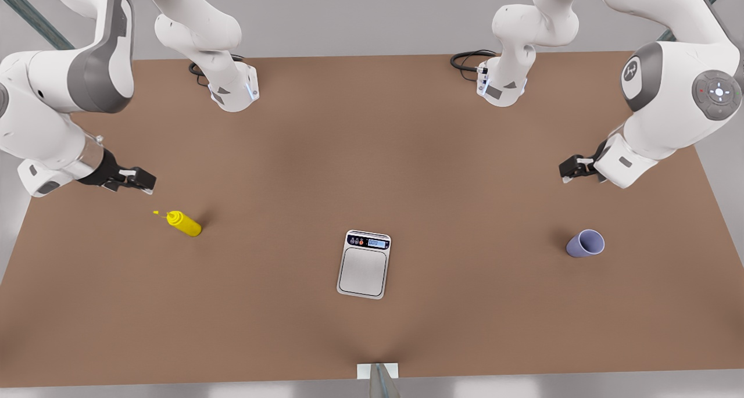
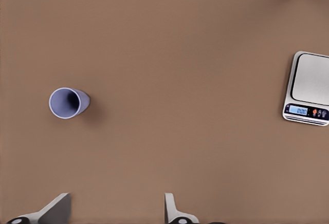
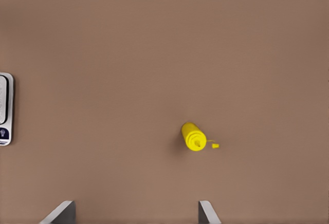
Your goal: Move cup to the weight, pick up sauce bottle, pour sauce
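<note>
The lavender cup [image 1: 586,243] stands upright on the brown table at the front view's right, open end up [image 2: 67,103]. The weight [image 1: 364,264], a flat silver scale with a lit display, lies near the table's middle [image 2: 311,88] [image 3: 5,108]. On the front view's left stands the yellow sauce bottle [image 1: 184,223], nozzle up [image 3: 194,136]. My left gripper [image 1: 572,168] hovers open above the table behind the cup, its fingers spread wide [image 2: 113,211]. Behind the bottle my right gripper [image 1: 142,180] hovers open with nothing in it [image 3: 133,213].
Both arm bases [image 1: 232,87] [image 1: 503,81] stand at the table's back edge, each with a black cable. A small white bracket [image 1: 378,372] sits at the front edge, in line with the scale. Bare tabletop lies between the scale and each object.
</note>
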Robot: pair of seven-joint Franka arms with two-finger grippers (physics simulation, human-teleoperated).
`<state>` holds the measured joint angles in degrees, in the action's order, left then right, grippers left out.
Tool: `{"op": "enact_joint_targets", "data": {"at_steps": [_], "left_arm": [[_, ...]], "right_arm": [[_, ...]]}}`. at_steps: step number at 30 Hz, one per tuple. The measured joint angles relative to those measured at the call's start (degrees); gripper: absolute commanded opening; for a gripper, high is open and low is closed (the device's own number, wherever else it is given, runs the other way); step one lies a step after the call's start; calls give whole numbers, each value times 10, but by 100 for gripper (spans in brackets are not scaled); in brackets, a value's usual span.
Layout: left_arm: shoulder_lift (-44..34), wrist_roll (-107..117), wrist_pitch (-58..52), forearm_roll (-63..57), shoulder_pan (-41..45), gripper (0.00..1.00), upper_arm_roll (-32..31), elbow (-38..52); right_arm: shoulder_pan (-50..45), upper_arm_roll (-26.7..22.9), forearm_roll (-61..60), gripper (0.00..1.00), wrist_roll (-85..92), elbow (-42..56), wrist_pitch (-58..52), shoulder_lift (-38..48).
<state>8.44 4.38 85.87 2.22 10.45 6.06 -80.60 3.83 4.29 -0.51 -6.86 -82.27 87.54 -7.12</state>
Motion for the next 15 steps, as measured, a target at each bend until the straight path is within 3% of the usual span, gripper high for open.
{"op": "enact_joint_targets", "data": {"at_steps": [4, 6, 8, 15], "left_arm": [[74, 0, 14, -4, -13, 100, 31, 0], [137, -14, 114, 2, -95, 100, 44, -2], [173, -73, 140, 30, -140, 100, 46, -3], [192, -95, 260, 63, -156, 100, 44, -100]], "right_arm": [[-1, 1, 2, 100, 0, 0, 0, 2], [-3, -1, 5, 100, 0, 0, 0, 1], [0, -1, 5, 100, 0, 0, 0, 0], [-2, 1, 5, 100, 0, 0, 1, 1]]}}
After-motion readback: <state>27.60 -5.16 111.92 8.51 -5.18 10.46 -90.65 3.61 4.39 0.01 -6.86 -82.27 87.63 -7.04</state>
